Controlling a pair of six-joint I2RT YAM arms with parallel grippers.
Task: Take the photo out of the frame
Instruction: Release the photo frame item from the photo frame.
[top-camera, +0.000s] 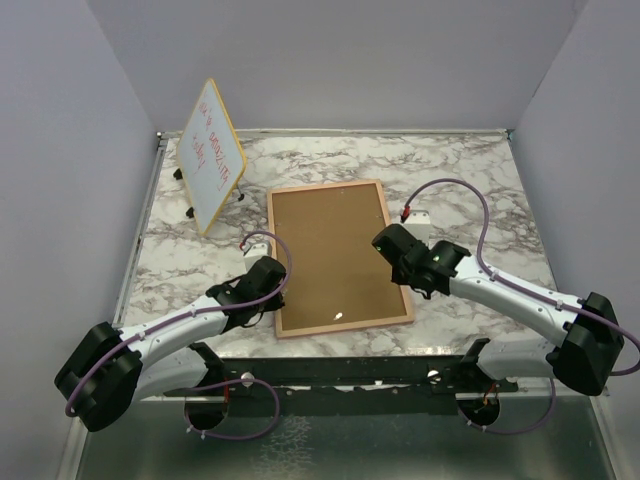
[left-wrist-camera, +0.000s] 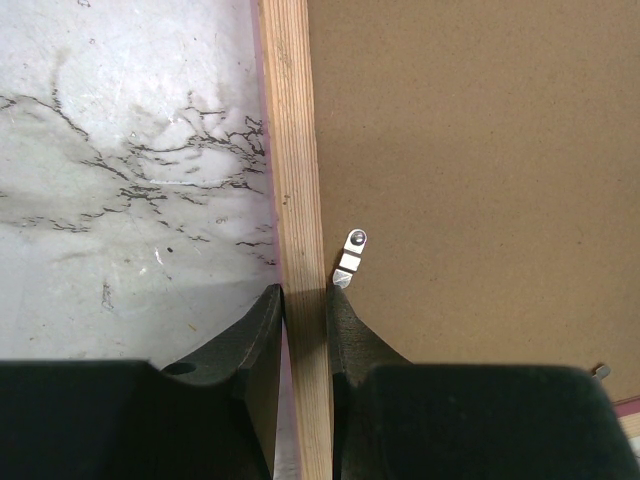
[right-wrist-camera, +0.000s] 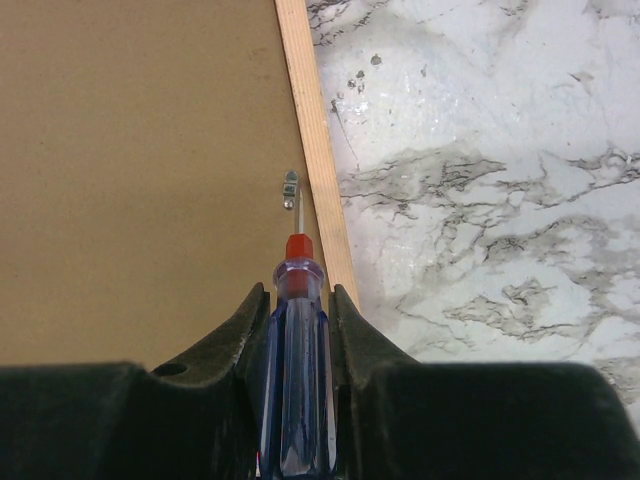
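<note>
Screwdriver (right-wrist-camera: 297, 340) tip at clip (right-wrist-camera: 290, 188) on frame (top-camera: 335, 255)

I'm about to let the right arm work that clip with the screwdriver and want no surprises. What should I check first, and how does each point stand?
1. The frame lies back-up on the table: ok.
2. The left tool is shut on the frame's side rail: ok.
3. The right tool is shut on the screwdriver: ok.
4. The screwdriver blade reaches the clip: ok.
5. The blade is seated under the clip: cannot tell.
6. The photo is free to come out: cannot tell, none of it shows.
</note>
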